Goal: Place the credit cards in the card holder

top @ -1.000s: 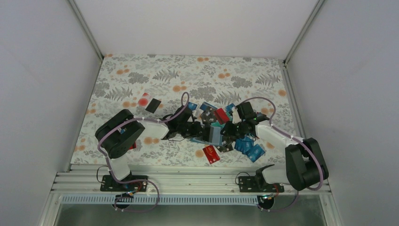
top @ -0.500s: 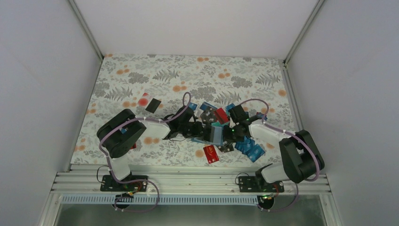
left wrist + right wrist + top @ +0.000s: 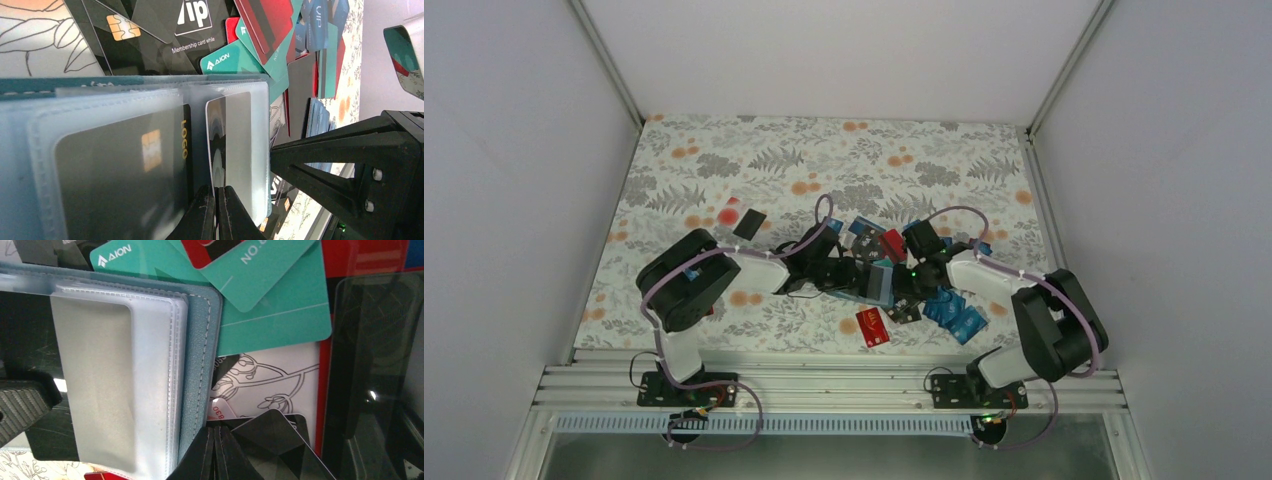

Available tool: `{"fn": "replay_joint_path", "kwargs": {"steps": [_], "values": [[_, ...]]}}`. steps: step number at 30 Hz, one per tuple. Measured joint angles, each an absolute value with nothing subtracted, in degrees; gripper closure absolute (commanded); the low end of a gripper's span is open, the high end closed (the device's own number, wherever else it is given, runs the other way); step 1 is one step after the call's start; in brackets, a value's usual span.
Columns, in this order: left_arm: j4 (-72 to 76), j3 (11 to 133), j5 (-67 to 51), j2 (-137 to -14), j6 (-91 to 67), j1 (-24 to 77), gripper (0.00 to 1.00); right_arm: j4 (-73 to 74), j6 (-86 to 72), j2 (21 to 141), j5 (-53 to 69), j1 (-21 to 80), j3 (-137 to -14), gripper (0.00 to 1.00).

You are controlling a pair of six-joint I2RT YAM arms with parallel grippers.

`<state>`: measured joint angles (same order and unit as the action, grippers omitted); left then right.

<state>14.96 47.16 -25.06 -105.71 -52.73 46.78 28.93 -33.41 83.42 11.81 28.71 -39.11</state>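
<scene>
The card holder (image 3: 880, 284) stands open among the credit cards, teal-blue with clear sleeves (image 3: 235, 145). One sleeve holds a dark chip card (image 3: 120, 165). My left gripper (image 3: 862, 281) (image 3: 216, 199) is shut on the edge of a card partly in a sleeve from the left. On the other side, my right gripper (image 3: 903, 283) (image 3: 215, 441) is shut right beside the holder's stitched cover (image 3: 201, 355), above a black card (image 3: 272, 442). Whether anything thin sits between its fingers I cannot see. Loose cards lie around: teal ones (image 3: 272, 320), a red one (image 3: 873, 327), blue ones (image 3: 954, 312).
A black card (image 3: 749, 223) and a red one (image 3: 730, 213) lie apart at the left on the flower-patterned cloth (image 3: 724, 160). More cards are heaped behind the holder (image 3: 869, 235). The right arm's black frame (image 3: 350, 155) fills the lower right of the left wrist view.
The right gripper has closed and come down beside the holder, its arm swinging inward. The left arm has kept its grip, with the holder shifting only slightly.
</scene>
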Motion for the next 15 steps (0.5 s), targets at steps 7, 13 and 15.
{"fn": "replay_joint_path", "kwargs": {"steps": [7,13,15], "values": [[15.4,47.6,-25.3,-106.8,-52.3,46.8,0.98,28.1,-33.4,84.2,12.1,29.1,-39.5,0.96],[15.4,49.0,-26.3,-108.1,-51.5,47.0,0.98,27.9,-33.3,84.9,12.2,29.3,-40.0,0.96],[15.4,49.3,-26.6,-108.4,-51.5,47.0,0.98,27.9,-33.1,85.0,12.2,29.3,-40.1,0.96]]}}
